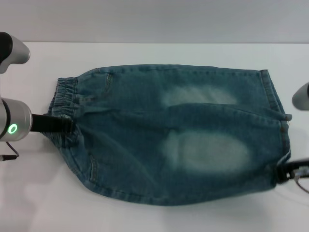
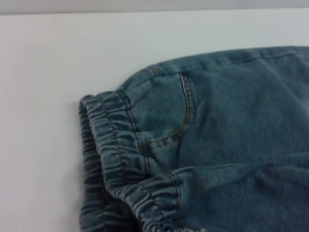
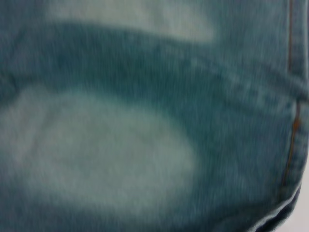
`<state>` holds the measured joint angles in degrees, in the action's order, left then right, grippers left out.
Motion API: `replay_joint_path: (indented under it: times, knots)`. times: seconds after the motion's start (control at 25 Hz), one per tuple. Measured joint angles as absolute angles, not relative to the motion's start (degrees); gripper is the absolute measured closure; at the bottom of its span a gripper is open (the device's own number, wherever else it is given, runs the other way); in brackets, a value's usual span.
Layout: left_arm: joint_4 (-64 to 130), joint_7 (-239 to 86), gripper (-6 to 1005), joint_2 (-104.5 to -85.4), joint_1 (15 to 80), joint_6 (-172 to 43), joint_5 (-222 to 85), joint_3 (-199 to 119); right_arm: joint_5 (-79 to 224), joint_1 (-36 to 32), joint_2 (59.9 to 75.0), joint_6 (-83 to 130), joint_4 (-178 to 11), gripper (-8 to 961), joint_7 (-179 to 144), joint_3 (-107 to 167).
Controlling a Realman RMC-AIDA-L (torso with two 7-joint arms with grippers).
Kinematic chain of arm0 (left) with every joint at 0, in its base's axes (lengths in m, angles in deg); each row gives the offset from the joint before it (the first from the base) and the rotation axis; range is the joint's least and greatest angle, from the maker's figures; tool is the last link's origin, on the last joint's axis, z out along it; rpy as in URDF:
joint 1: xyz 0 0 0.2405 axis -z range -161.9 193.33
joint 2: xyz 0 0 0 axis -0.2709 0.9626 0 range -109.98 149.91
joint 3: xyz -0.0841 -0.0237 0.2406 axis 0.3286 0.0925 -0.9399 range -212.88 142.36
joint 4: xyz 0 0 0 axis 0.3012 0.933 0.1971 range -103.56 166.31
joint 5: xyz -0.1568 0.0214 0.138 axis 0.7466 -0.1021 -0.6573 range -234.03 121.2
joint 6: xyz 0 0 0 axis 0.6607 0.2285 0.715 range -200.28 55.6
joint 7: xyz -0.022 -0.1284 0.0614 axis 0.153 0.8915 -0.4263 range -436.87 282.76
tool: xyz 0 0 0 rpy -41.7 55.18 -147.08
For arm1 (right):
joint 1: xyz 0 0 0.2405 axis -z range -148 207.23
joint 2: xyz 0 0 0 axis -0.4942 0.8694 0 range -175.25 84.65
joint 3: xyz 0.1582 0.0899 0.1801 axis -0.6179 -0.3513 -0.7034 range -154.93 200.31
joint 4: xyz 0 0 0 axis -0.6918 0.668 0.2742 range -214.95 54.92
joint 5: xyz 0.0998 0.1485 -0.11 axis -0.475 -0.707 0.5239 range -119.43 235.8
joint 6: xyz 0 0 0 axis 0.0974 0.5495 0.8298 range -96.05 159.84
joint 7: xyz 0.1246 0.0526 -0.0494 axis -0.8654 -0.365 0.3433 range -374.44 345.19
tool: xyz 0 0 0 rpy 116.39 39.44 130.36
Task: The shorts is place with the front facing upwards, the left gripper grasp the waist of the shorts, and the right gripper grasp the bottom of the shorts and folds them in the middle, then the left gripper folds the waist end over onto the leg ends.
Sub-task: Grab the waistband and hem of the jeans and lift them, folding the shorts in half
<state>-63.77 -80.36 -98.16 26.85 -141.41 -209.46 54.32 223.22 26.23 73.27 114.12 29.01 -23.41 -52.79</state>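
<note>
**Shorts partly lifted off table, both grippers at the ends**

White table point(image 1: 145, 217) fills the head view, a pale wall band behind it. Shorts point(image 1: 174, 135) are spread across the middle, waist toward the robot's left, leg ends toward its right, two faded patches facing up.

Nearest side: right gripper point(image 1: 289, 170) sits at the near corner of the leg ends point(image 1: 279, 140), black prongs touching the hem. The prongs are clamped on the denim. Right wrist view shows only denim close up, a pale patch point(image 3: 96, 150) and an orange-stitched seam point(image 3: 291, 140); own fingers not visible.

Mid depth, left: left gripper point(image 1: 65, 126) reaches in from the silver wrist with green ring point(image 1: 12, 128). Black claw lies on the waist point(image 1: 65, 99) at about its middle; fabric is bunched around the tip. Closed on the band. Left wrist view shows the puckered band point(image 2: 111, 159) and a pocket point(image 2: 166, 113) with orange stitching, table beyond.

Far side: far edge of the shorts runs straight, near the table's back edge.
</note>
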Motion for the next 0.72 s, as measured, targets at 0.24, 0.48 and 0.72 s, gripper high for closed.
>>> replay_joint_path:
  times: [0.24,0.48,0.72]
  knots:
    - [-63.74,-80.37,907,-98.16,26.47,-137.78,-209.02,54.26,225.26,26.95,73.18,109.44,33.12,950,-22.74,-53.20]
    - [-63.86,-80.37,908,-98.13,25.15,-131.64,-208.22,54.28,225.34,28.99,73.21,103.01,35.39,950,-21.79,-55.68]
    - [-63.57,-80.82,908,-98.07,23.73,-122.62,-205.06,54.30,225.36,31.72,73.36,96.01,35.94,951,-19.78,-57.67]
